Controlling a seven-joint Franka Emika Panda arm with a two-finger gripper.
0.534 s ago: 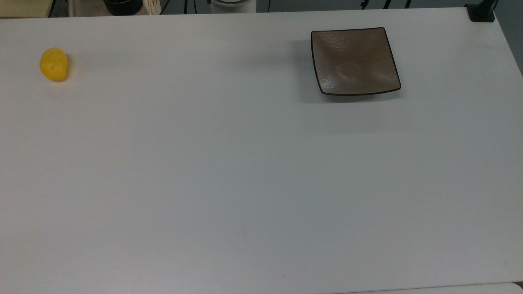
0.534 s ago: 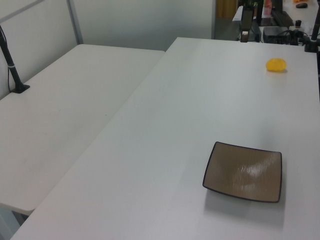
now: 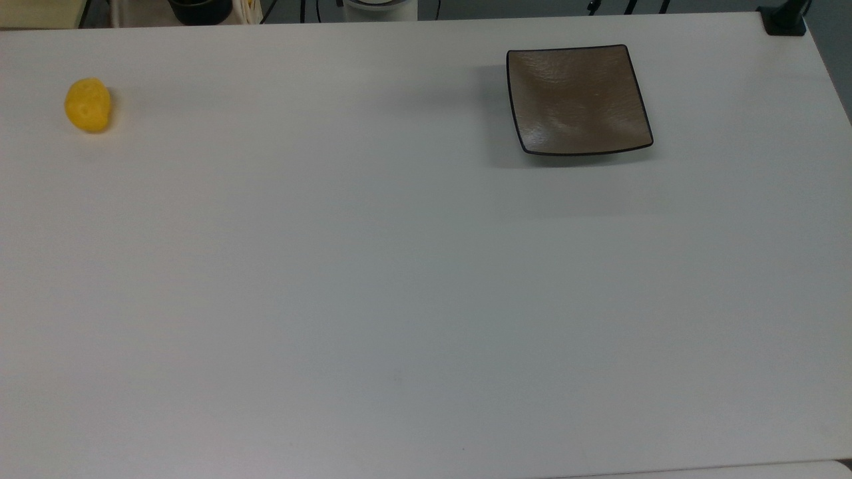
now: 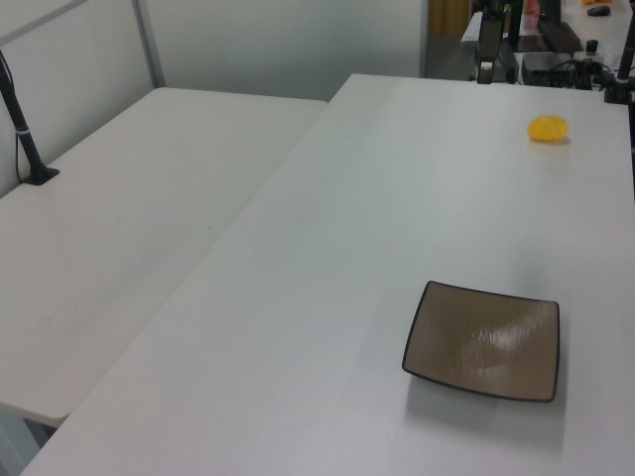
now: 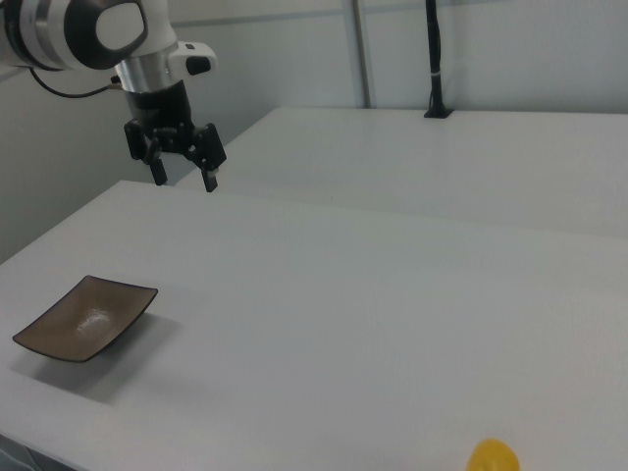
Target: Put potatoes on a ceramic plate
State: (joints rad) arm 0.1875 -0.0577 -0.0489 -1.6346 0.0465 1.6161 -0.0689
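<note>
Gripper [image 5: 183,175] hung high with fingers spread wide and empty; the ceramic plate [image 5: 86,318] lay below it, the potato [image 5: 492,457] well apart toward the right view's right. Approach seemed unstarted: next, cross over and descend.

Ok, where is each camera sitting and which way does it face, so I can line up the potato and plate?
Top view: high above the table, looking down; potato at the top view's far left, ceramic plate upper right.
Left view: raised at the plate's end, looking along the table; plate near, potato far.
Right view: raised at the potato's end, looking back; potato nearest, plate beyond, arm and open gripper hanging above the table.
All three views share the potato and plate, well apart.
</note>
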